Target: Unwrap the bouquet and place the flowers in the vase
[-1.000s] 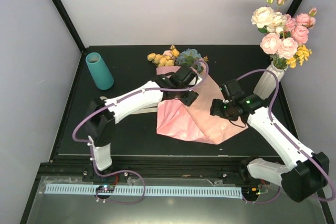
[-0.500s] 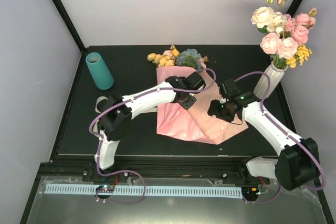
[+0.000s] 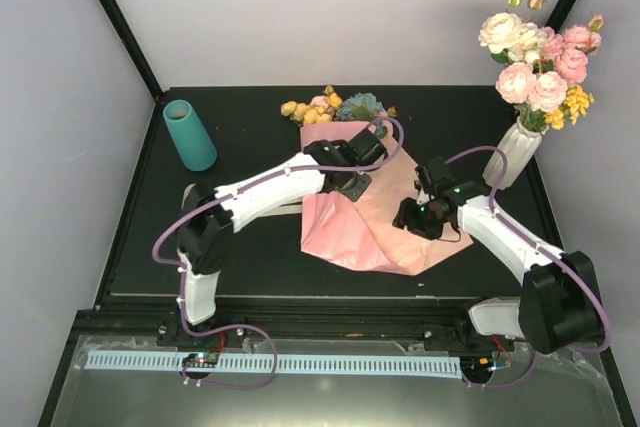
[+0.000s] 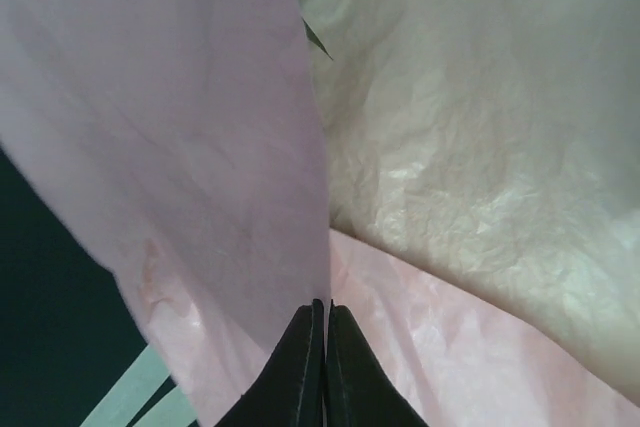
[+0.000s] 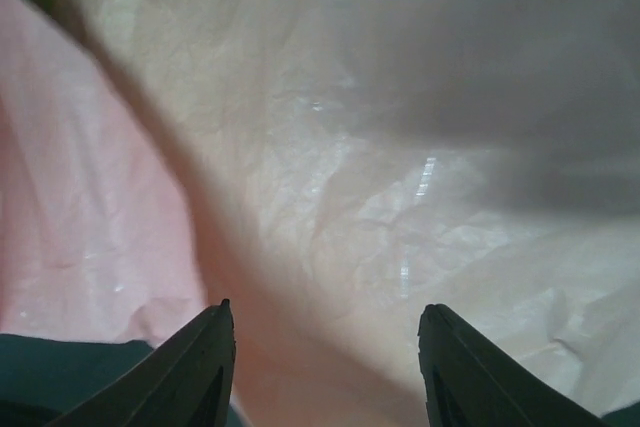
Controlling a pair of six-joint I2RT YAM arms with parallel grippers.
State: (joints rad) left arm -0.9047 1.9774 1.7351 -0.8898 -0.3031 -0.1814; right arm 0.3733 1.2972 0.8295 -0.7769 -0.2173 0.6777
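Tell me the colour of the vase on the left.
The vase is teal; top view shows it best.

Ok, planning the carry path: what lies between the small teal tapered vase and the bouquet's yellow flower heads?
Nothing: in the top view only bare black tabletop separates the teal tapered vase from the yellow flower heads.

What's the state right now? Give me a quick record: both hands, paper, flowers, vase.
left hand: shut, pinching a fold of the pink paper
right hand: open, fingers apart over the paper's right part
paper: partly spread on the table, not yet off the flowers
flowers: lying down, heads past the paper's far edge
vase: teal, far left, standing, no flowers in it
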